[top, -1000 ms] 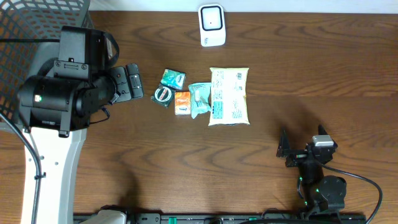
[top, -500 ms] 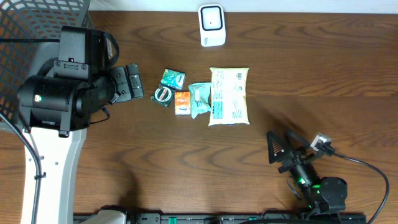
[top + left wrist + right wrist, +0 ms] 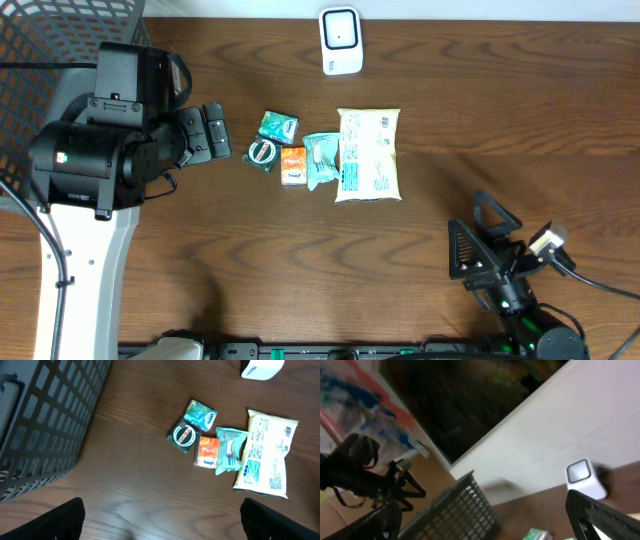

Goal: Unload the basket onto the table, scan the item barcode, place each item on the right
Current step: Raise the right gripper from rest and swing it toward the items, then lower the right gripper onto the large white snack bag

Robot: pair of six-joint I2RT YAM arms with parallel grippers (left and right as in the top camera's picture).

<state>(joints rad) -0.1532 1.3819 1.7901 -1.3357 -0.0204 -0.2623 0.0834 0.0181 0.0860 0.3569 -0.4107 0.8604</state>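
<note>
Grained wood table [image 3: 300, 270], glossy plastic snack bag [image 3: 368, 155], mesh basket [image 3: 45, 420], white plastic scanner [image 3: 340, 40]

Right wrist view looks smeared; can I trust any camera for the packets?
Right wrist view: blurred and tilted, the white scanner and basket soft-edged. Left wrist view: sharp, the cream bag and small packets crisp. Overhead view: sharp, evenly lit, soft shadows only.
</note>
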